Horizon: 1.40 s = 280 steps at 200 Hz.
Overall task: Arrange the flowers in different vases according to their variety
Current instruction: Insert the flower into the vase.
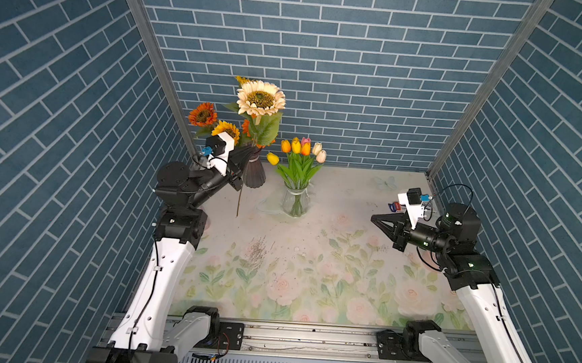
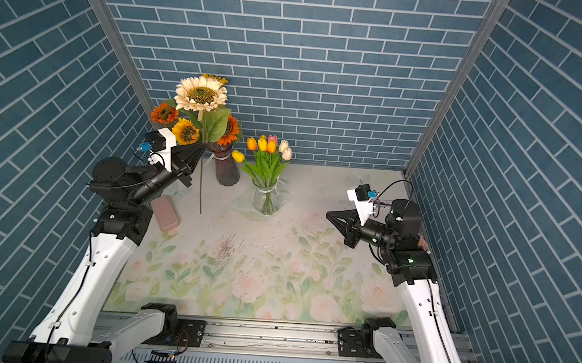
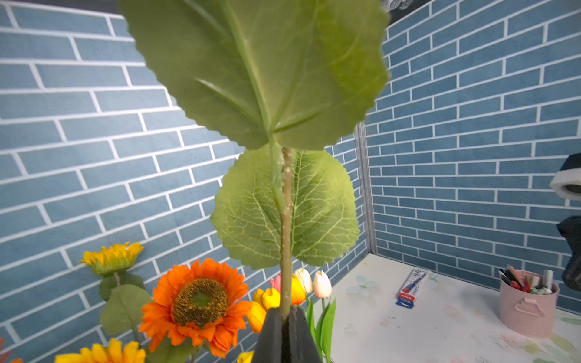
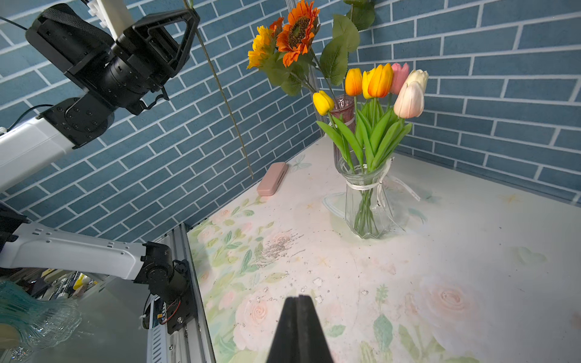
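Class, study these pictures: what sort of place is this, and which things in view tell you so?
Likely a staged robot-testing booth, not a home: brick-print panels on metal posts, a left arm and right arm mounted on a metal rail, and a rose-printed mat.

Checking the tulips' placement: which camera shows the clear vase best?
The right wrist view: the clear vase appears large, whole and unblocked. Both top views show it small, from above; the left wrist view misses it.

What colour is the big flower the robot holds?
Cream petals, dark brown centre. The sunflower held by the left gripper shows best in a top view.
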### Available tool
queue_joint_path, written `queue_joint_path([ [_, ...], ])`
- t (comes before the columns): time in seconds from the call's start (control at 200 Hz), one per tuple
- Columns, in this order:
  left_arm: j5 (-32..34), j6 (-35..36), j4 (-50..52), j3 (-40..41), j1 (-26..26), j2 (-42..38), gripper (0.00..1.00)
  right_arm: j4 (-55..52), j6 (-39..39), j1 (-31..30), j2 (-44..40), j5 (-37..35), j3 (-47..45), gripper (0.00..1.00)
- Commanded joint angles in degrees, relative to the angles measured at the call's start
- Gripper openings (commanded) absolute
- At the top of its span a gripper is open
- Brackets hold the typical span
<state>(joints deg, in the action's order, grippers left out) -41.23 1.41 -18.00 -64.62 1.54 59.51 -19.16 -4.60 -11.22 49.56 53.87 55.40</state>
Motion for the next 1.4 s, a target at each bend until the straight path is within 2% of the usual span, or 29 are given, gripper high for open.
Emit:
queue_joint_path([
  [0.0, 1.06, -3.97, -10.24, -0.87, -1.6, -1.61, 0.0, 2.57, 0.66, -1.25, 0.99, 0.23, 1.22, 0.04],
  [0.165, 9.99, -10.04, -25.63, 8.41, -2.59, -5.36, 0.0, 3.03, 0.81, -2.88, 2.17, -1.47, 0.77, 0.04],
  [0.31, 17.05, -13.99, -34.96, 14.81, -2.77, -7.85, 0.0, 2.95, 1.15, -3.1, 2.73, -1.65, 0.88, 0.04],
  [0.56, 25.44, -15.99, -42.96, 19.71, -3.11, -10.47, 0.0, 3.16, 1.46, -3.49, 4.53, -1.31, 0.72, 0.04],
  [0.73, 29.41, -18.99, -50.92, 23.98, -5.91, -10.83, 0.0, 3.54, 1.33, -4.19, 5.36, -1.34, 0.9, 0.04],
  [0.935, 37.39, -29.22, -69.6, 31.33, -10.98, -6.57, 0.0, 3.1, 1.26, -4.6, 5.94, -2.0, 0.94, 0.04],
  [1.03, 41.0, -31.7, -76.61, 33.24, -12.23, -3.24, 0.0, 2.81, 1.26, -4.68, 6.1, -2.43, 1.0, 0.03],
  [1.255, 44.48, -29.76, -85.64, 34.54, -12.84, 3.12, 0.0, 2.33, 1.26, -4.74, 7.41, -2.74, 1.56, 0.03],
  [1.395, 49.59, -30.26, -88.96, 35.17, -12.98, 6.68, 0.0, 1.85, 1.29, -4.75, 8.77, -3.19, 2.5, 0.03],
])
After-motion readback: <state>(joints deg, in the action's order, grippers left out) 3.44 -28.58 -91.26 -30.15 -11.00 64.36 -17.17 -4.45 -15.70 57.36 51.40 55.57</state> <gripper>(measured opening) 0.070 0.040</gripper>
